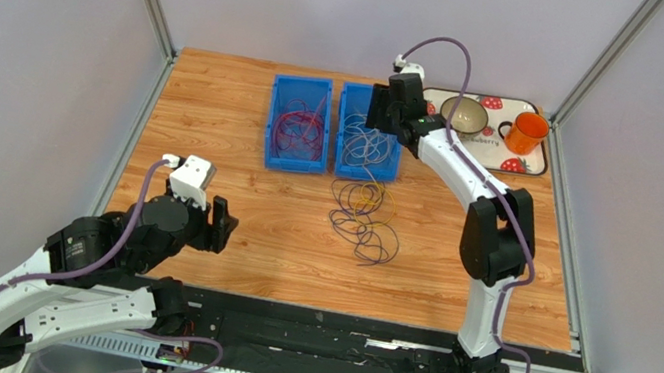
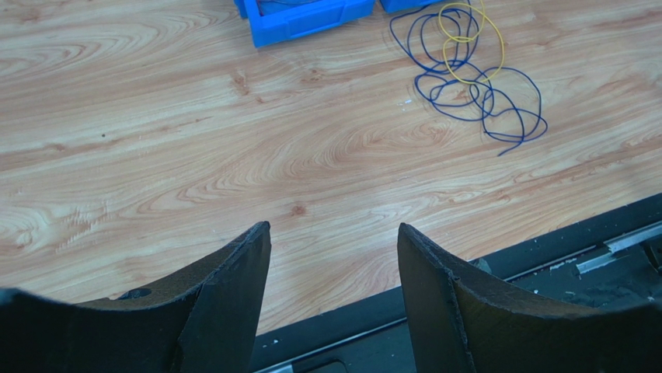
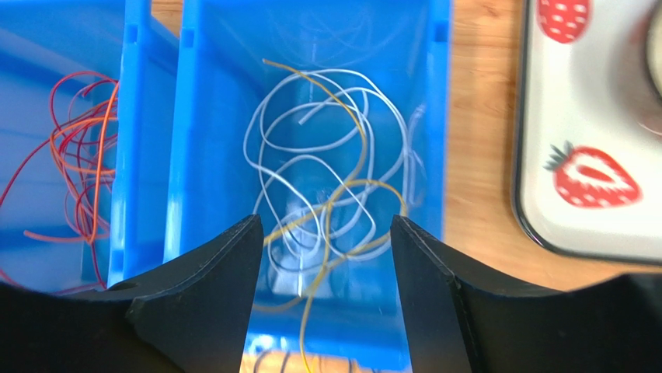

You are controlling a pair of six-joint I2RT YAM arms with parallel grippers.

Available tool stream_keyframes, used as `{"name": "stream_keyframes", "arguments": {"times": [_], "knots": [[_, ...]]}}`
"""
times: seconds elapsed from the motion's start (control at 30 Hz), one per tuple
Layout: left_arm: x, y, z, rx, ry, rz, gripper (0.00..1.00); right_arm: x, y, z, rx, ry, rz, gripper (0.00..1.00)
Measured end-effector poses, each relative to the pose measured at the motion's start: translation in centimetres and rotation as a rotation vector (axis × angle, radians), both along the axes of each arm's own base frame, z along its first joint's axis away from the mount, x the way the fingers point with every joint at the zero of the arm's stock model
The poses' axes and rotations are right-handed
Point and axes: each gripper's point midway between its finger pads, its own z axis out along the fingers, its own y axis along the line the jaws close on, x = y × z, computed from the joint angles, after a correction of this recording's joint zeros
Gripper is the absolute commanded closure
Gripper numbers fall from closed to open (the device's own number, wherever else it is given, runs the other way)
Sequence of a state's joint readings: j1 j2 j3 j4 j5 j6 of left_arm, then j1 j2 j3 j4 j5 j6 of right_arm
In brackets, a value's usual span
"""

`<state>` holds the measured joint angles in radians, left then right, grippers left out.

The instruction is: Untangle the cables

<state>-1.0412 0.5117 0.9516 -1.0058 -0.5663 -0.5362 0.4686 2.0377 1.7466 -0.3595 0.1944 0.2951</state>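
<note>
The cables lie in three places. Dark red loops [image 1: 296, 127] fill the left blue bin [image 1: 272, 126]. White loops [image 3: 326, 155] rest in the right blue bin [image 3: 435, 116], and a yellow-orange wire [image 3: 346, 186] crosses them and trails over the bin's near wall. On the wood lie yellow loops [image 2: 470, 39] tangled with a dark purple-black wire [image 2: 474, 85]. My right gripper [image 3: 326, 225] hovers open over the right bin, gripping nothing. My left gripper [image 2: 334, 233] stands open over bare wood near the table's front edge, well left of the tangle.
A strawberry-print tray [image 1: 535, 163] at the back right carries a bowl [image 1: 464, 115] and an orange mug [image 1: 525, 133]. Metal frame posts rise at the back corners. A black rail [image 1: 332, 334] runs along the table's near edge.
</note>
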Motion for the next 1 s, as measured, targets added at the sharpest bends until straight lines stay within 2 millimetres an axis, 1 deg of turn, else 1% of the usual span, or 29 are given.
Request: {"name": "stream_keyframes", "arguments": {"times": [0.1, 0.13, 0.2, 0.27, 0.37, 0.43, 0.5, 0.57, 0.63, 0.77, 1.0], "knots": [[0.0, 0.0, 0.0, 0.000, 0.000, 0.000, 0.30, -2.0, -1.2, 1.2, 0.002, 0.003, -0.018, 0.35], [0.0, 0.0, 0.0, 0.000, 0.000, 0.000, 0.30, -2.9, -1.6, 1.5, 0.006, 0.006, -0.022, 0.35], [0.0, 0.0, 0.0, 0.000, 0.000, -0.001, 0.30, -4.7, -2.4, 1.8, 0.012, 0.014, -0.028, 0.36], [0.0, 0.0, 0.0, -0.001, 0.001, -0.002, 0.31, -6.6, -3.2, 1.6, 0.013, 0.032, -0.030, 0.37], [-0.1, -0.1, 0.0, -0.002, 0.002, -0.005, 0.30, -9.1, -4.0, 0.1, 0.009, 0.079, -0.024, 0.39], [-0.1, -0.1, 0.0, -0.001, 0.003, -0.007, 0.31, -10.6, -4.4, -1.7, -0.001, 0.120, -0.014, 0.41], [-0.1, -0.1, 0.0, -0.001, 0.002, -0.007, 0.30, -12.2, -4.8, -4.0, -0.018, 0.180, 0.000, 0.43], [-0.1, -0.1, 0.0, 0.000, 0.002, -0.007, 0.31, -13.4, -5.1, -5.7, -0.029, 0.226, 0.012, 0.44], [-0.1, -0.1, 0.0, 0.000, 0.002, -0.007, 0.31, -14.1, -5.1, -6.5, -0.031, 0.256, 0.024, 0.44], [-0.1, -0.1, 0.0, 0.000, 0.002, -0.007, 0.31, -13.9, -4.5, -6.9, -0.016, 0.261, 0.042, 0.46], [-0.1, -0.1, 0.0, 0.000, 0.002, -0.007, 0.31, -14.3, -3.6, -9.7, -0.015, 0.328, 0.074, 0.48]]}}
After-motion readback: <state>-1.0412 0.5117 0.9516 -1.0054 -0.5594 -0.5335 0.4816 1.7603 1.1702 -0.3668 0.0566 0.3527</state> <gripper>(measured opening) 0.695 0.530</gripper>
